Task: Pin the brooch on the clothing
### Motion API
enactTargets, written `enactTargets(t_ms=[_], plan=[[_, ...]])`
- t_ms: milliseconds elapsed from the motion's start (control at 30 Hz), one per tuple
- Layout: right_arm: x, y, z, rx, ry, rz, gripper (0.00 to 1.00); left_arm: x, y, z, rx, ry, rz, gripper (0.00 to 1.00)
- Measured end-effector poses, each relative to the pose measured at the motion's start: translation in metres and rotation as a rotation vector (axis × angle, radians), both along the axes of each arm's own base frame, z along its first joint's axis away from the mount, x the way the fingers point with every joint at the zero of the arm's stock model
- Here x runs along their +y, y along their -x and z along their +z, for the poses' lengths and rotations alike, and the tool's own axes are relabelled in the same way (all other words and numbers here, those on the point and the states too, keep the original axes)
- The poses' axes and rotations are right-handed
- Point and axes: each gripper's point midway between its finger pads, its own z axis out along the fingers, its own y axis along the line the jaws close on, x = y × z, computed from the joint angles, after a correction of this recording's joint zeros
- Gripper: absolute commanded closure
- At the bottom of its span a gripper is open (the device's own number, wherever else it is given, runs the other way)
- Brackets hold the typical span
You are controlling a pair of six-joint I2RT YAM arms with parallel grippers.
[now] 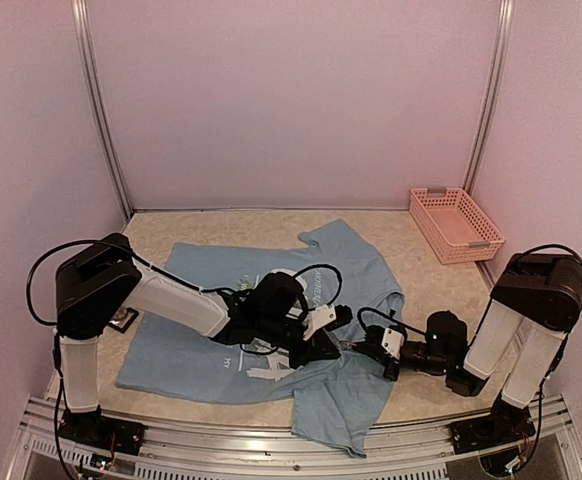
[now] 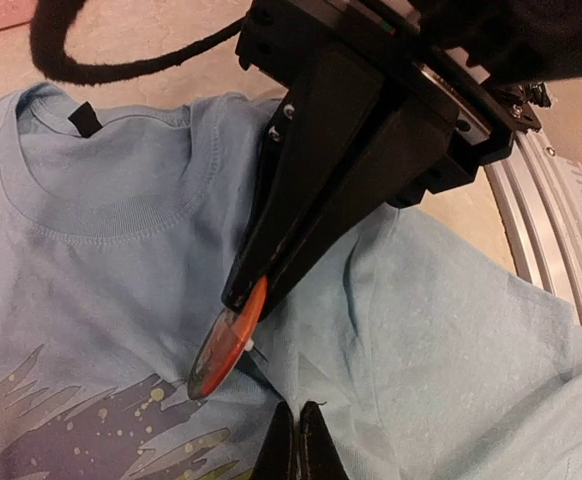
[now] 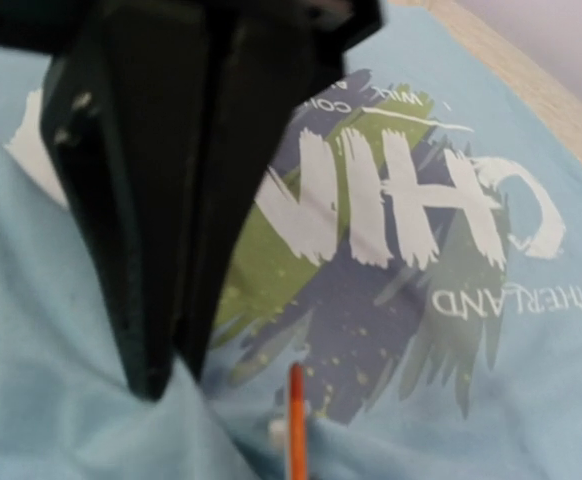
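From above, the T-shirt (image 1: 171, 340) lies spread over the middle and left of the counter (image 1: 241, 225). Its near right part is bunched, and a fold reaches over the near rail (image 1: 221, 425). The left tool (image 1: 333, 340) and right tool (image 1: 366, 345) meet almost tip to tip over the shirt's right half. The brooch is too small to make out here. Bare counter lies open behind the shirt up to the back wall. There is more at the right, where a pink basket (image 1: 423, 222) stands by the right wall, apart from the cloth.

In the left wrist view, the left tool's tips (image 2: 296, 440) sit pressed together at the bottom edge on a pucker of cloth. The right tool (image 2: 246, 295) comes in from above, clamped on the upper rim of the round orange brooch (image 2: 226, 345). The brooch stands tilted on edge, its lower rim down at the fabric. It is below the collar (image 2: 101, 215), at the margin of the print (image 2: 81, 420). To the right, the rail runs past the shirt's edge.

In the right wrist view, the left tool's fingers (image 3: 161, 300) are together, with cloth gathered up to their tips. The brooch (image 3: 296, 420) shows edge-on as a thin orange line at the print's border. The right tool's own fingers are out of frame. A strip of bare counter shows at the upper right corner.
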Motion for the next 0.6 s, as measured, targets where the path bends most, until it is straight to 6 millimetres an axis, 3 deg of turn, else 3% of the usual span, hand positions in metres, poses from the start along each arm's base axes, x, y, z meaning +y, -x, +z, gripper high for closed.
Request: enactTargets(t_ms=[167, 600], plan=[[0.004, 0.004, -0.002, -0.039, 0.028, 0.015, 1.00, -0.001, 0.001, 0.010, 0.005, 0.025, 0.002, 1.00], [0.008, 0.020, 0.005, -0.006, -0.023, 0.078, 1.00, 0.001, 0.001, 0.008, 0.007, 0.016, 0.011, 1.00]])
